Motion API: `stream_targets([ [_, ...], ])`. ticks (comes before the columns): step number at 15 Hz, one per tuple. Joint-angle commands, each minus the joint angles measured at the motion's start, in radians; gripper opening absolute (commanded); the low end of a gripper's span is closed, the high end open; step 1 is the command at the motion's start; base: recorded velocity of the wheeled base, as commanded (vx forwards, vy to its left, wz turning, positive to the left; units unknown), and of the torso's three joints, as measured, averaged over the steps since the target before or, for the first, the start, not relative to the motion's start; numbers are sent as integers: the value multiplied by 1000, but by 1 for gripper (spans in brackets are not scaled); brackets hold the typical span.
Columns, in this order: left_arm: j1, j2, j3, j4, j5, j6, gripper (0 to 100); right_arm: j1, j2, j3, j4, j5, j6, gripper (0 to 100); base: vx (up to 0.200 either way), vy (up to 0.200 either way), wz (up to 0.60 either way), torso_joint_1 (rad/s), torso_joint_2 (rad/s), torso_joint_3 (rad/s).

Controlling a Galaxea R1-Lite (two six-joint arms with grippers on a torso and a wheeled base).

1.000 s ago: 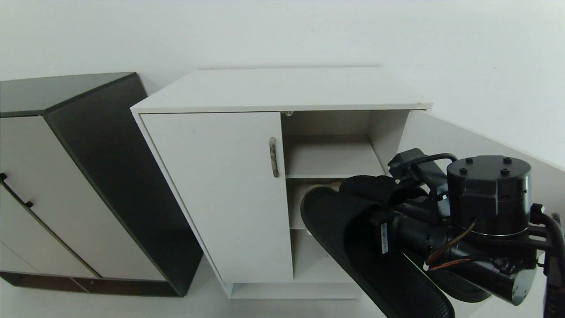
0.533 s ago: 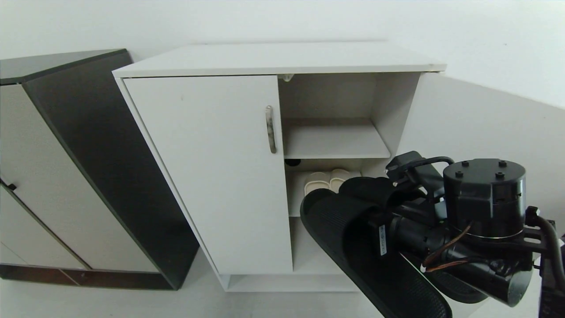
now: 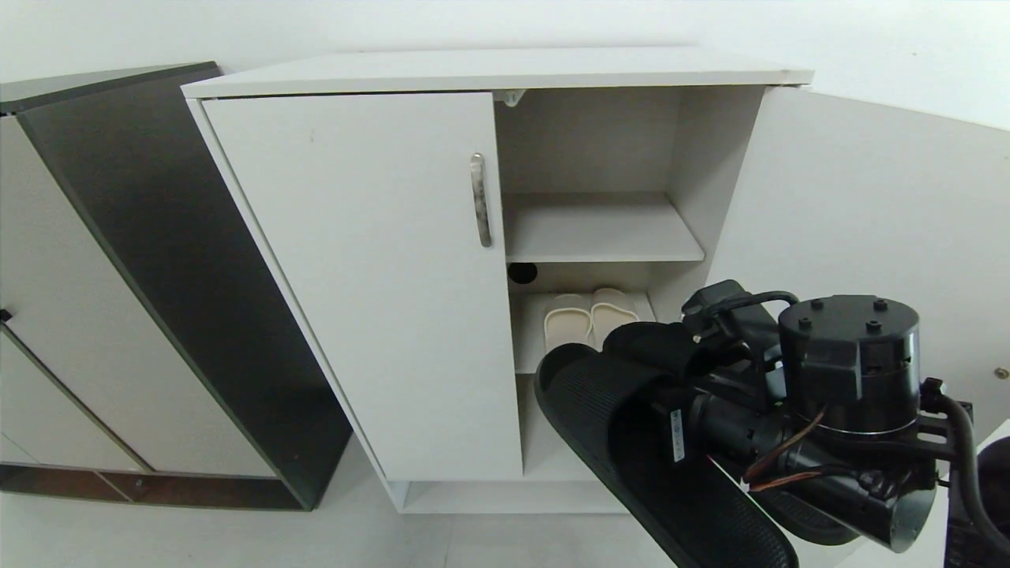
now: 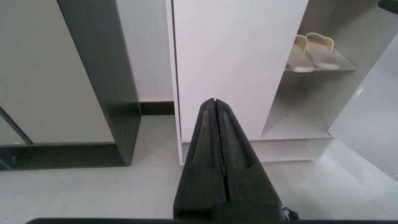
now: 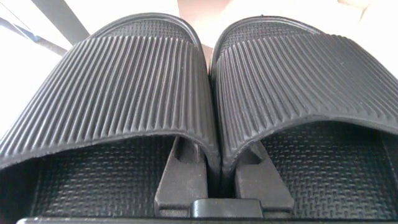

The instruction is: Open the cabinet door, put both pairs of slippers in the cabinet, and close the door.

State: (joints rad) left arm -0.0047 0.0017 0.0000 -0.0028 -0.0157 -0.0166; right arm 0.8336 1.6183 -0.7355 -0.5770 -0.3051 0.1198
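DESK: What is the right claw (image 5: 214, 180) doing?

FIELD: It is clamping a pair of black ribbed rubber slippers (image 3: 631, 426), pinching their two inner sides together and holding them out in front of the white two-door laminate cabinet (image 3: 489, 71). The left claw (image 4: 214, 155) is pointing nearly level towards the cabinet, well above the floor, its fingers pressed flat together and carrying nothing.

DESK: And beyond the claws?

FIELD: The cabinet's right-hand door (image 3: 868, 213) is standing wide open, while the left-hand door (image 3: 355, 276) is sitting shut. A pair of cream foam slippers (image 3: 588, 315) is lying side by side on the middle shelf (image 3: 527, 331).

DESK: What is changing?

FIELD: The camera is moving, not the furniture. Across the last second the cabinet is growing larger in the head view and the cream pair is coming into sight. The loaded arm is keeping its place in the frame.

DESK: Meaning?

FIELD: By my reading, the robot is closing in to deliver the second pair. One pair is already inside. Placing the black pair and shutting the door are not yet done.
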Motion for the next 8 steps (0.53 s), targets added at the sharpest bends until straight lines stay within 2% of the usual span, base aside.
stream_targets([
  [1,0,0,0,0,0,0,0,-1,31,1,-4,-2,0,0,0,0,0,0,0,0],
  [2,0,0,0,0,0,0,0,1,54,-4,-23,-15,-3,0,0,0,0,0,0,0],
  [3,0,0,0,0,0,1,0,24,103,-27,-57,-95,-11,0,0,0,0,0,0,0],
  [5,0,0,0,0,0,3,0,47,244,-171,-58,-370,23,0,0,0,0,0,0,0],
  [7,0,0,0,0,-1,4,0,56,296,-285,-15,-410,61,0,0,0,0,0,0,0],
  [8,0,0,0,0,-1,6,0,53,301,-369,94,-443,64,0,0,0,0,0,0,0],
])
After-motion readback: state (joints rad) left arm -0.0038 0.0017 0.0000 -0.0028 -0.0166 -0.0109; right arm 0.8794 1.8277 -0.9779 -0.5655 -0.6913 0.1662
